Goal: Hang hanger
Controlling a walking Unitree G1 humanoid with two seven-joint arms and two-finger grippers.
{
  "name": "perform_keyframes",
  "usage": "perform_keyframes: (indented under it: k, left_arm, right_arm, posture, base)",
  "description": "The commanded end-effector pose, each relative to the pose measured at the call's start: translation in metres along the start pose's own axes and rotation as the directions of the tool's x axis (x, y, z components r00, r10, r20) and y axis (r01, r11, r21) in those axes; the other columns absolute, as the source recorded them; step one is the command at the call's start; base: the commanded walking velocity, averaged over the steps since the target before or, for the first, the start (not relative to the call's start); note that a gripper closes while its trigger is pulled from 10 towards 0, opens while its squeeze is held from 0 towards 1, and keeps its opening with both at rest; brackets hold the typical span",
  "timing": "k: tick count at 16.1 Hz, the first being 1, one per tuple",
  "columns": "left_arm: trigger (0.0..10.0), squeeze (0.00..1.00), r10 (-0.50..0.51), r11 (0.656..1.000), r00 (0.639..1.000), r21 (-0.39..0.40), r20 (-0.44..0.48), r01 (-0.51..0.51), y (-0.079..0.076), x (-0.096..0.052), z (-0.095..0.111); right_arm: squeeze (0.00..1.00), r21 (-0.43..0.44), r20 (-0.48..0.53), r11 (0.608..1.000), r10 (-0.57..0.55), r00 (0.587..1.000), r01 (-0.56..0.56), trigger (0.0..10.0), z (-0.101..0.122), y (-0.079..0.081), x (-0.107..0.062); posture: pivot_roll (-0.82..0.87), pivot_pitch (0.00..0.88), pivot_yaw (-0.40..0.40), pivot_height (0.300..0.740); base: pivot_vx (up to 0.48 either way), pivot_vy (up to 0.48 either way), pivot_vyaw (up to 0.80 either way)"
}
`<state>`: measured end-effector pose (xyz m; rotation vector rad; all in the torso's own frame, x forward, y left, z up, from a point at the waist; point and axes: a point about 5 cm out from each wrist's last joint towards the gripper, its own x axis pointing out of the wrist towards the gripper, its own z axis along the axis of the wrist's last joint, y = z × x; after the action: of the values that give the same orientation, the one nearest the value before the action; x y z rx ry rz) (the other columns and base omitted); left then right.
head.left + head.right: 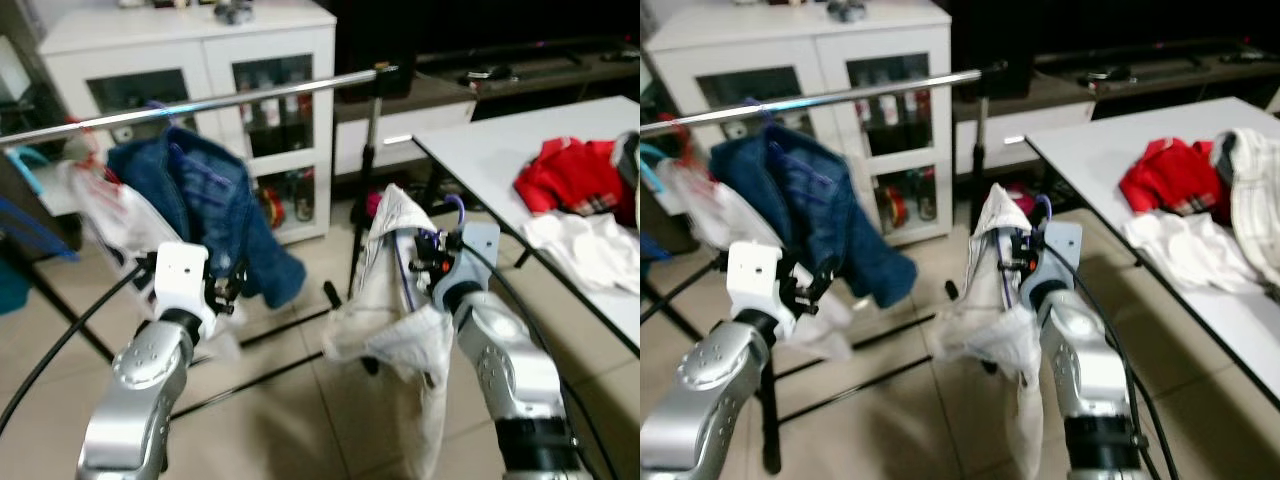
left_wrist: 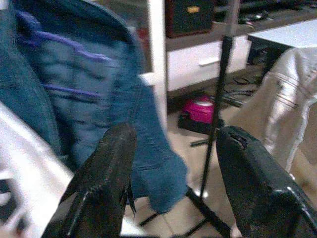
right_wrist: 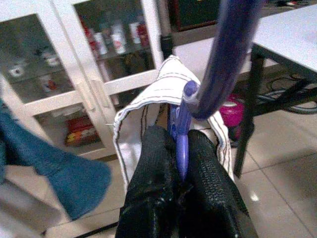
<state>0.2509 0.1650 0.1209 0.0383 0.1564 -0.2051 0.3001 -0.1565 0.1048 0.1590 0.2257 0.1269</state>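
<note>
Right gripper (image 3: 179,163) is clamped on the purple hanger (image 3: 184,116) just below its hook, a pale shirt (image 1: 395,300) draped beneath it. Left gripper (image 2: 178,183) hangs apart, holding nothing, before the denim jacket (image 1: 205,205). Carrying step, I judge; next calls for lifting the hook over the rail (image 1: 200,104) above and ahead

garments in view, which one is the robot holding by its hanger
The white striped shirt on the purple hanger, clamped by the right gripper. The denim jacket hangs on the rail.
</note>
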Motion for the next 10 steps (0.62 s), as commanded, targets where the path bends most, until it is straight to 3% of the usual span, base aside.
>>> perform_keyframes:
  k: [1, 10]
  left_arm:
    - [10.0, 0.00, 0.002, 1.000, 1.000, 0.014, 0.009, -0.002, 0.0012, -0.0004, 0.0033]
    - [10.0, 0.00, -0.008, 1.000, 1.000, 0.023, 0.013, 0.008, -0.0006, 0.0005, 0.0041]
  right_arm:
    - [0.00, -0.005, 0.082, 1.000, 0.016, 0.996, -0.015, 10.0, 0.0193, 0.0031, 0.0030]
    - [0.00, -0.061, 0.082, 0.997, 0.044, 0.996, -0.039, 10.0, 0.0224, 0.0054, 0.0041]
  posture:
    - [-0.10, 0.000, 0.019, 0.740]
    - [-0.11, 0.000, 0.024, 0.740]
  base:
    - [0.382, 0.000, 0.00]
    - [0.382, 0.000, 0.00]
